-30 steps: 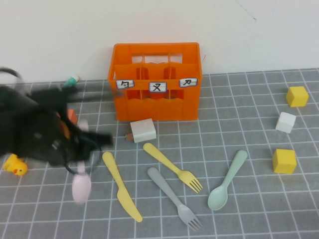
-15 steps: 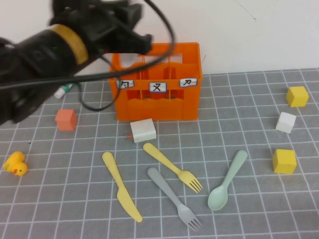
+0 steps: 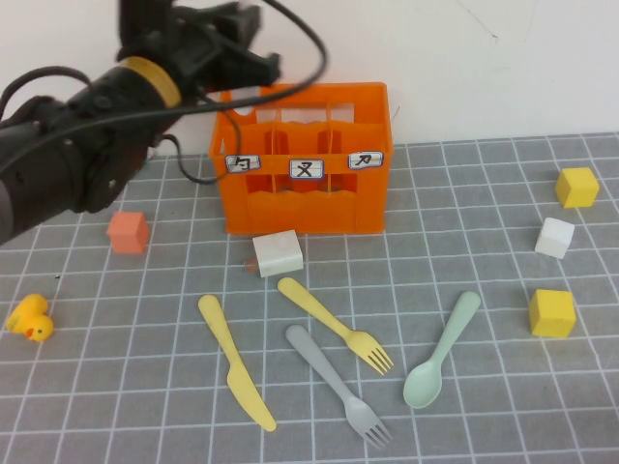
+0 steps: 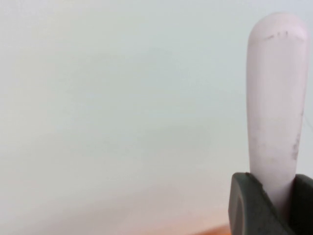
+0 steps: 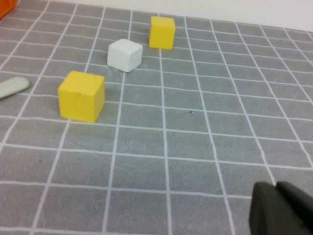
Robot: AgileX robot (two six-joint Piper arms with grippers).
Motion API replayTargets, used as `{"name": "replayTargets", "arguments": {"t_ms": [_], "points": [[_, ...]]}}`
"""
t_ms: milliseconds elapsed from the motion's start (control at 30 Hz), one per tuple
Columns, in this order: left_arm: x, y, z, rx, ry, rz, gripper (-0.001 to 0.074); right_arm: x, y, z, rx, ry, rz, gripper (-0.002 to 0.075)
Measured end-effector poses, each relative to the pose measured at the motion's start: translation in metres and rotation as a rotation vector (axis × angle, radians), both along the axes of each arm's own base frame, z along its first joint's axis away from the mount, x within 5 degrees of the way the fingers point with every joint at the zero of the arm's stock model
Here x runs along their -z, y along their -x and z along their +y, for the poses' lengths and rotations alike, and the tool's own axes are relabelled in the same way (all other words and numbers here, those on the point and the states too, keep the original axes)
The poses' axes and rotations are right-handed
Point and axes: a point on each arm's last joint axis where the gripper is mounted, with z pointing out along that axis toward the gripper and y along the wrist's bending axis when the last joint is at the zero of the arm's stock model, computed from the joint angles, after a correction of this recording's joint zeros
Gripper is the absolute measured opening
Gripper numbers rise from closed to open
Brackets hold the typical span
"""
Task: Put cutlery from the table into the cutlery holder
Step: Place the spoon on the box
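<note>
My left gripper [image 3: 247,60] hangs over the back left corner of the orange cutlery holder [image 3: 302,203]. In the left wrist view it [image 4: 274,183] is shut on the pink spoon [image 4: 276,98], whose handle points up. The spoon is hidden in the high view. The yellow knife [image 3: 235,362], yellow fork [image 3: 334,324], grey fork [image 3: 337,382] and mint-green spoon [image 3: 443,350] lie on the grid-marked table [image 3: 464,193] in front of the holder. My right gripper [image 5: 276,188] is shut and empty, low over the table's right part, and is out of the high view.
A white block [image 3: 279,252] lies against the holder's front. An orange-pink cube [image 3: 128,232] and a yellow duck [image 3: 29,319] sit at the left. Two yellow cubes [image 3: 576,187], [image 3: 551,312] and a white cube [image 3: 554,237] sit at the right. A white wall stands behind.
My left arm has lifted the pink spoon from low over the table's left side up to the holder's back left corner. The other cutlery has not moved.
</note>
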Motion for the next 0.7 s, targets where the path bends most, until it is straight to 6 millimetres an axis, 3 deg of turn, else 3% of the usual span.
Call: {"name": "replayTargets", "arguments": {"t_ms": [133, 433, 567, 700], "points": [[0.012, -0.016, 0.012, -0.022, 0.069, -0.042, 0.0122, 0.000, 0.000, 0.000, 0.000, 0.000, 0.000, -0.0003], [0.053, -0.034, 0.006, -0.006, 0.066, -0.016, 0.0122, 0.000, 0.000, 0.000, 0.000, 0.000, 0.000, -0.0003], [0.060, -0.037, 0.006, -0.009, 0.026, -0.014, 0.0123, 0.000, 0.000, 0.000, 0.000, 0.000, 0.000, -0.0003], [0.064, -0.038, 0.007, -0.018, -0.011, 0.008, 0.0230, 0.000, 0.000, 0.000, 0.000, 0.000, 0.000, -0.0003]]}}
